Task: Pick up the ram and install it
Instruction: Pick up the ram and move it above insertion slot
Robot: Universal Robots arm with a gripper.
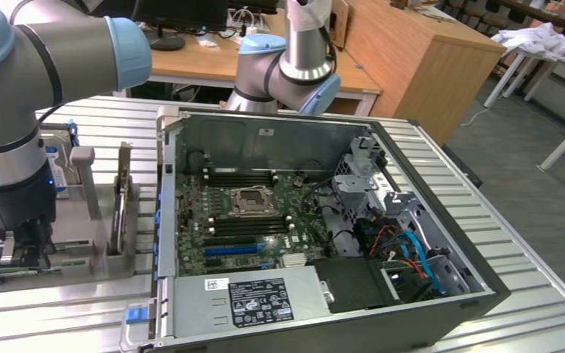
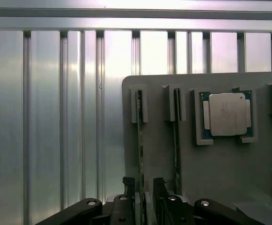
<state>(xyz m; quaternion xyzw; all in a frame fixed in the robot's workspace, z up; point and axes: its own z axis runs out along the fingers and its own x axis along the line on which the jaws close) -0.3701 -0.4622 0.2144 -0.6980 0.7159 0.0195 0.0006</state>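
- The ram point(image 2: 140, 140) stands on its edge in a narrow slot of a grey holder plate point(image 2: 220, 178). It is a thin green strip seen edge-on, and it runs between the gripper's fingertips.
- The wrist view gives the close detail. A second stick point(image 2: 177, 140) sits in the neighbouring slot. Beyond that, a square silver processor point(image 2: 227, 114) lies flat in its own recess.
- The gripper point(image 2: 143, 182) is partly open. Its black fingers point(image 2: 129, 183) straddle the ram, one on each side, with a gap visible, so nothing is clamped.
- The exterior view gives the wider setting. The open computer case point(image 1: 263, 136) lies on its side with the green motherboard point(image 1: 253, 220) exposed. A silver power supply point(image 1: 253, 298) with a black label sits at its near edge.
- In that view the arm point(image 1: 8, 110) stands at the exterior view's left, beside the case. Its wrist points straight down over the holder.
- The arm has grey metal tubes with pale blue joint caps.
- The table point(image 2: 47, 117) is ribbed, shiny aluminium with long parallel grooves. The holder is matt grey with raised slot walls.
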